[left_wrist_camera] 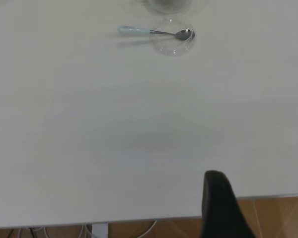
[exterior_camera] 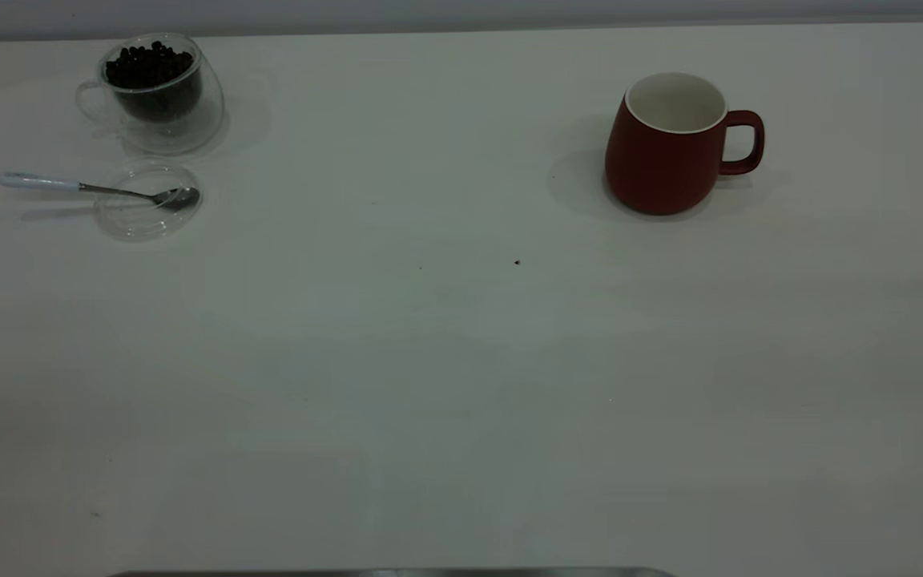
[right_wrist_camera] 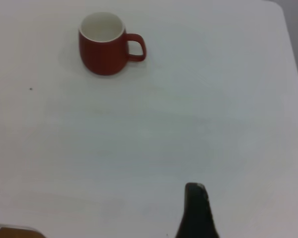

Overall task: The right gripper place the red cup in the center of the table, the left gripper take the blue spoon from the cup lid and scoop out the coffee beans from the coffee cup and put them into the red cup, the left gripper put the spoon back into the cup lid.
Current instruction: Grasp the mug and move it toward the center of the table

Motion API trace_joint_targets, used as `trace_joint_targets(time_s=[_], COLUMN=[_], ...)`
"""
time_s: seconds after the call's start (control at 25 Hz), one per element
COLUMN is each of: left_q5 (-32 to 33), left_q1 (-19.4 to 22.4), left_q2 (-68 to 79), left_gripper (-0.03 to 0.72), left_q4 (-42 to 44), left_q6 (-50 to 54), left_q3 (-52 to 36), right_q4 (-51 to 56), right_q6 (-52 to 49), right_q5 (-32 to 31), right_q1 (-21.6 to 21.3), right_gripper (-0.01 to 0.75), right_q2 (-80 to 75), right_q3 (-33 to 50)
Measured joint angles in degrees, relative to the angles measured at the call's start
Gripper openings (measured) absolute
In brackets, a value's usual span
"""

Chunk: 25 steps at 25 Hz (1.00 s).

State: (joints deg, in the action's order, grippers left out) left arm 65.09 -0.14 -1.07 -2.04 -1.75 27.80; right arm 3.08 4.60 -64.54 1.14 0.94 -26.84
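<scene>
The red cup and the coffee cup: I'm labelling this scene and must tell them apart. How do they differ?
The red cup is opaque dark red; the coffee cup is clear glass. The red cup looks empty, showing its white inside; the coffee cup holds coffee beans. The red cup's handle points to the exterior view's right, the coffee cup's to its left. Both stand upright on the table.

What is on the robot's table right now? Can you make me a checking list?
Surface: the table is white, with one tiny dark speck.
Red cup: upright, empty, on the right side.
Coffee cup: holds the coffee beans, at the back left.
Cup lid: flat, in front of the coffee cup.
Blue spoon: bowl resting in the lid.
Clutter: nothing seen.
Grippers: one dark finger at the left, one finger at the right, both far from the things.
Cables: some under the table edge.
Surroundings: brown floor.
</scene>
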Motion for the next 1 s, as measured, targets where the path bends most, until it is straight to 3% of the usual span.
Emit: trace_joint_targets(time_s=[0.16,0.36,0.76,1.0], left_q5=[0.0,0.0,0.0,0.0], left_q1=[0.0,0.0,0.0,0.0], left_q2=[0.0,0.0,0.0,0.0], left_gripper=[0.464,0.464,0.464,0.464], left_q4=[0.0,0.0,0.0,0.0], left_q6=[0.0,0.0,0.0,0.12], left_q3=[0.0,0.0,0.0,0.0], right_q4=[-1.84,-8.8,-11.97,-11.97], right_q6=[0.29,5.26,18.48,27.21], right_q5=[0.78,2.93,20.43,24.7], right_q1=[0.0,0.0,0.0,0.13], right_gripper=[0.59,0.59,0.59,0.59], right_q2=[-3.41,-21.58,-60.1,-78.43], right_q3=[-2.37,-10.52,-22.64,-26.0])
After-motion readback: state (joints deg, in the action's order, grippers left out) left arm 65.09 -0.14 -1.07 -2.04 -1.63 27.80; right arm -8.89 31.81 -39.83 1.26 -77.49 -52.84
